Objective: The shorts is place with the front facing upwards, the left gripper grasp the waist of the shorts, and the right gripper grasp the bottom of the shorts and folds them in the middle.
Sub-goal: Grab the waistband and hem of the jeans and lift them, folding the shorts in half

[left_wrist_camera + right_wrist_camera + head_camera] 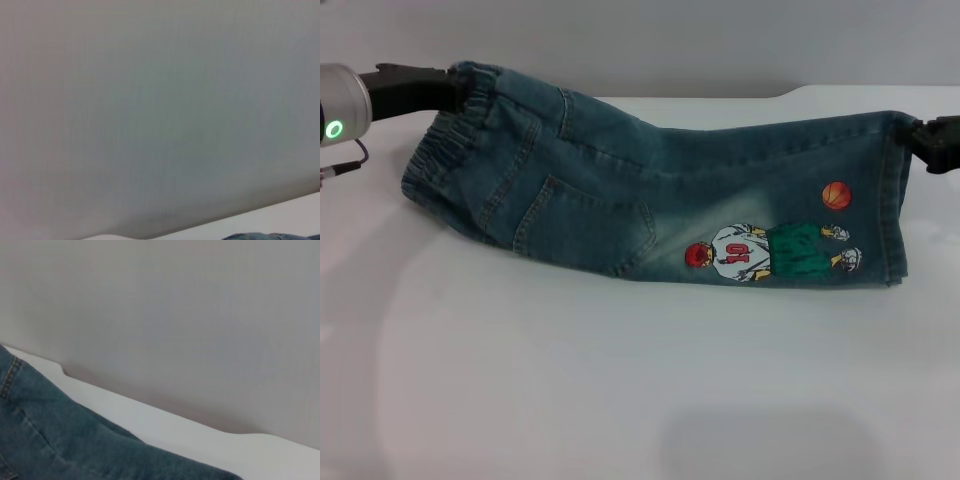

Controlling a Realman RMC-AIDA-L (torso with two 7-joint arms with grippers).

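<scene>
Gripping waist (455, 140), left claw (458, 88), right claw (918, 138) pinching hem (900, 200)

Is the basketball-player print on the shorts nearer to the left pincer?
No, the print sits by the leg hems, near the right pincer.

Only readable thing is the cartoon print (770, 252) on the shorts (650, 190), lower right of centre in the head view: the player's white jersey has a red number that looks like "10", lying sideways. No brand tags or labels readable anywhere else, wrist views included.
</scene>
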